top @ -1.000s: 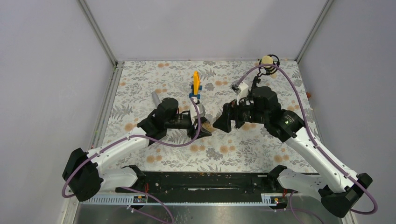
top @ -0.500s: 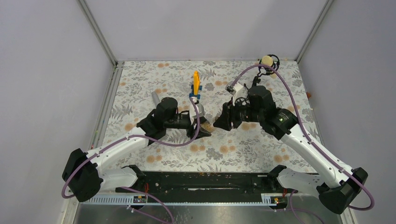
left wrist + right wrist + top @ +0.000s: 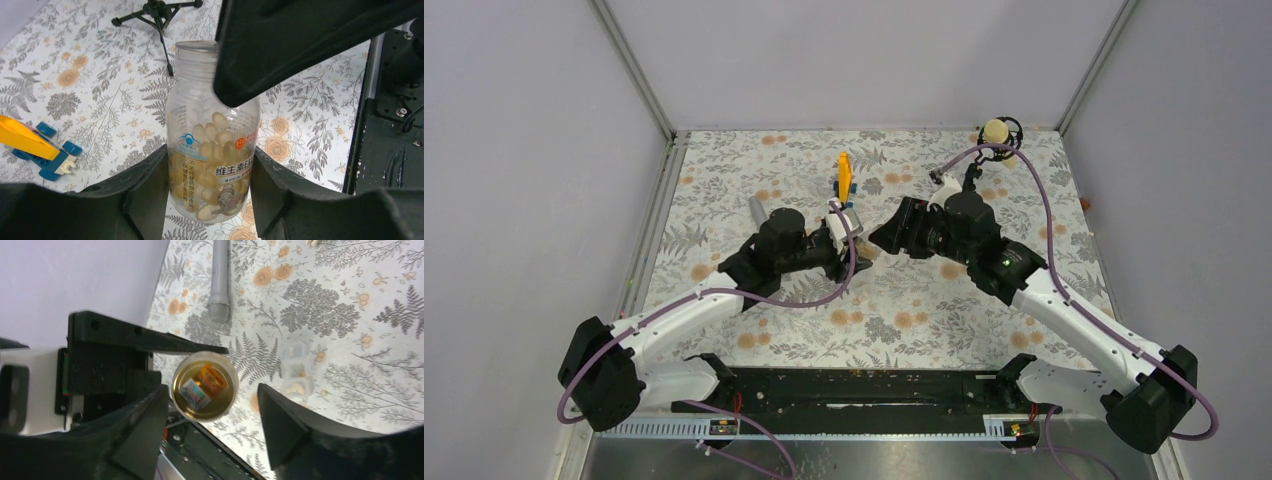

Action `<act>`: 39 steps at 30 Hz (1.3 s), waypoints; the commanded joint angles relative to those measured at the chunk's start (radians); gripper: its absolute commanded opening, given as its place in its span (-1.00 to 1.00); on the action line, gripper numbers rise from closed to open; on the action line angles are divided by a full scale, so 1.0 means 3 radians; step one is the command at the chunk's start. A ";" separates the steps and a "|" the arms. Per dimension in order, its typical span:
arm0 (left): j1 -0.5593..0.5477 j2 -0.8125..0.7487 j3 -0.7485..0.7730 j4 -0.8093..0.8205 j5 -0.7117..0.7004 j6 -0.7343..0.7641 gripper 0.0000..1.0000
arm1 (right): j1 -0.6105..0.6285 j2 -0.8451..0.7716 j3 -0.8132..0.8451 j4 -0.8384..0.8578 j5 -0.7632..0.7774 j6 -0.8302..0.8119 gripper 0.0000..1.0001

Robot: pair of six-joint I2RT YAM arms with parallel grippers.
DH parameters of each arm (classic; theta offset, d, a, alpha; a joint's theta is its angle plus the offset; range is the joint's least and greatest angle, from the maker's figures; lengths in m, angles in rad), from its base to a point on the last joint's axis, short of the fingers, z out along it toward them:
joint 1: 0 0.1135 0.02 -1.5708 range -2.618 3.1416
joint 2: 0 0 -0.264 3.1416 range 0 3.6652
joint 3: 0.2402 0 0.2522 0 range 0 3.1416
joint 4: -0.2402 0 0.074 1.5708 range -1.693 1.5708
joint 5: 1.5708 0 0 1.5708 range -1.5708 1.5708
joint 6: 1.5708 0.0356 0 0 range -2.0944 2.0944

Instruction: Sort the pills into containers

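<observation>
Only wrist-side — pill jar (image 3: 212, 145), left hand (image 3: 210, 192) clamped.

White arm shells (image 3: 679, 312), black joints (image 3: 604, 372), matte black jaws, purple cables (image 3: 774, 304)

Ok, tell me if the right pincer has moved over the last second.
Yes: the right pincer shifted left and farther back, closer to the upright orange piece.
</observation>
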 commanded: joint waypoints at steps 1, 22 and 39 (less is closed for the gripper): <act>-0.0027 -0.0024 -0.0008 0.0410 -0.0050 0.0042 -1.00 | -0.0002 0.0062 -0.0028 0.0474 -0.0013 0.0187 0.56; -0.0030 -0.0063 -0.0453 0.1243 -0.0723 -0.0742 0.97 | -0.0063 0.0060 -0.0114 -0.0156 0.1051 -0.0464 -0.34; 0.0187 -0.0734 -0.0450 0.0518 -0.2359 -0.1606 0.97 | -0.0244 0.0693 -0.0794 0.0162 0.2174 -0.0833 -0.17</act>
